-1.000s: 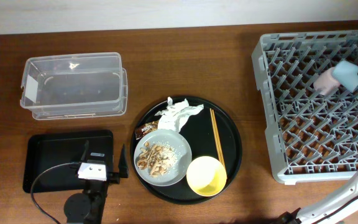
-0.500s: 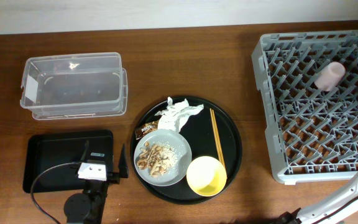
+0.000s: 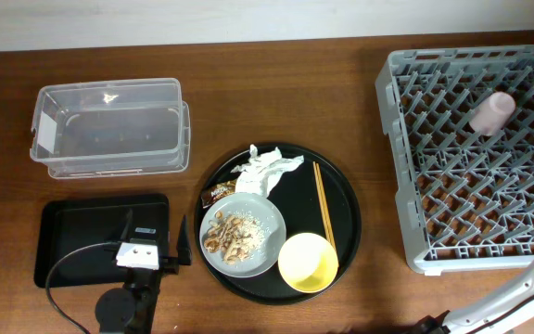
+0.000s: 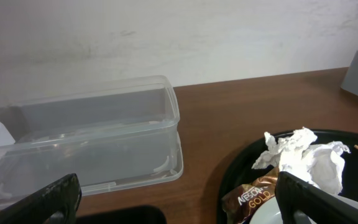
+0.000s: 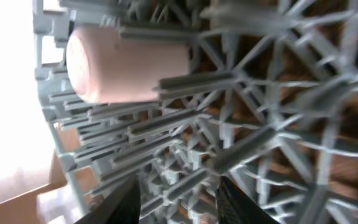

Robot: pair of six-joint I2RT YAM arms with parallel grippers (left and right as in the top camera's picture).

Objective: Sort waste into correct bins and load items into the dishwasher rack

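Sitting well to the right of the round black tray [image 3: 349, 190], the dishwasher rack [image 3: 406, 167] is the biggest thing on the table. The round black tray itself lies at the middle of the table. Up and to the left of it stands the clear plastic tub [image 3: 109, 125], near but apart from its rim. Just left of the round tray's lower half lies the shallow black rectangular tray [image 3: 82, 232].

On the round tray, toward its lower left, rests the pale grey plate [image 3: 269, 215], with the yellow bowl [image 3: 308, 263] touching it at the tray's lower edge. The crumpled white napkin [image 3: 267, 170] lies at the tray's upper left, overlapping the plate's top rim. The wooden chopsticks [image 3: 324, 211] lie side by side along the tray's right half, their lower ends at the bowl. The pink cup [image 3: 491, 112] stands upside down in the rack, far up and right of the round tray. The snack wrapper [image 3: 217, 194] sits at the tray's left rim, against the plate. Food scraps [image 3: 230, 237] are heaped on the plate.

The left gripper [image 4: 179, 205] hovers just off the tray's lower-left rim, fingers [image 4: 48, 198] spread wide around nothing. The right gripper [image 5: 179, 204] hangs over the rack lattice, fingers [image 5: 124, 202] parted and empty, clear of the pink cup.
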